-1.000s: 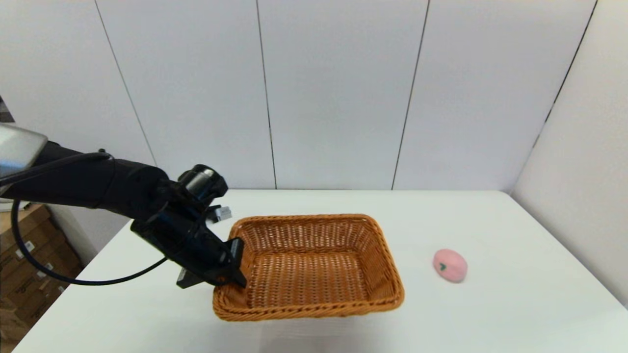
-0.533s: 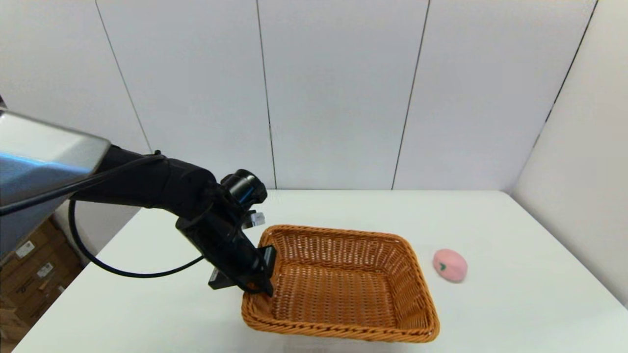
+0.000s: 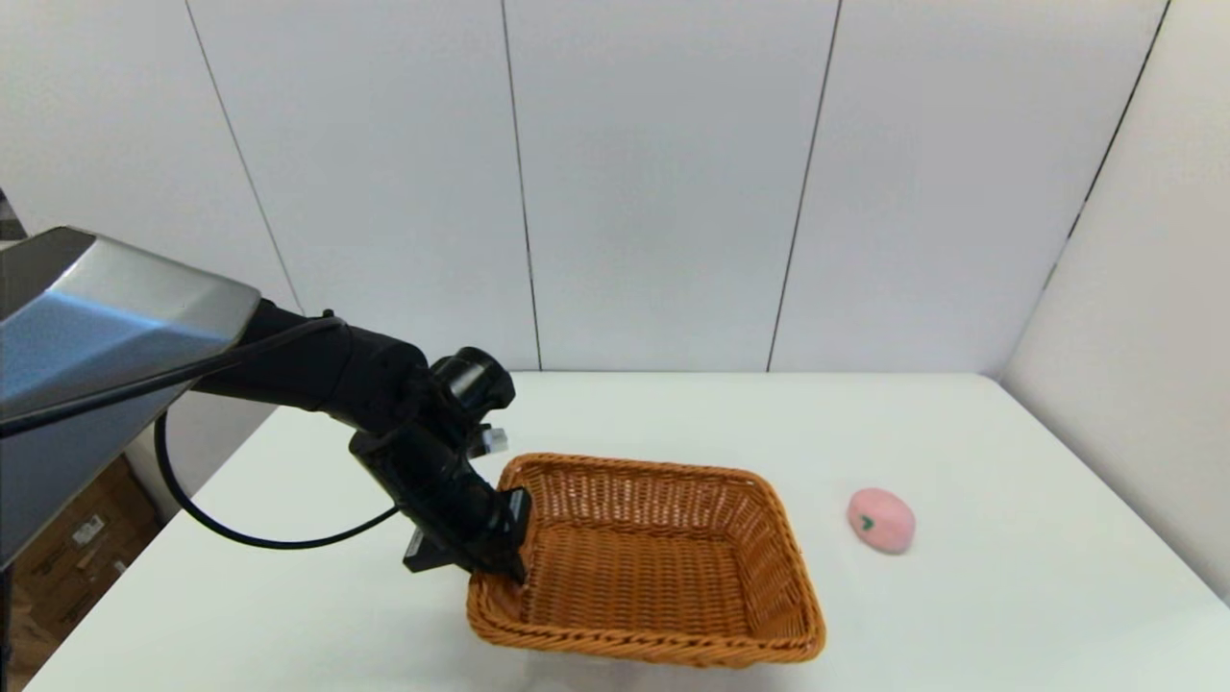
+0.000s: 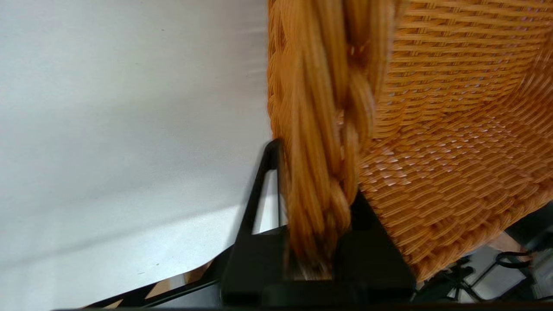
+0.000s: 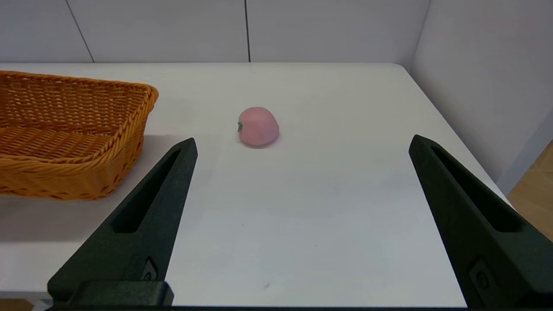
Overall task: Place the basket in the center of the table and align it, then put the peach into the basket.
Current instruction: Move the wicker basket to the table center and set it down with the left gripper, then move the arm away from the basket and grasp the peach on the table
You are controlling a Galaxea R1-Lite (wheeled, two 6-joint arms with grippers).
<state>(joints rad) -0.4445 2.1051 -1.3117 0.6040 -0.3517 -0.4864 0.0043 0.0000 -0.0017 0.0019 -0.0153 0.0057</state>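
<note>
where the left gripper (image 3: 500, 562) pinches the basket (image 3: 653, 567), its fingertips hide.

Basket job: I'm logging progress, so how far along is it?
Nothing is finished. In hand: the left gripper clamps the basket by its rim, basket skewed on the table. Left: square it, then load the peach; the right gripper waits open.

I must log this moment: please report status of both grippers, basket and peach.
Left gripper shut on basket rim. Right gripper open, facing peach. Peach on table, outside basket. Nothing between them.
</note>
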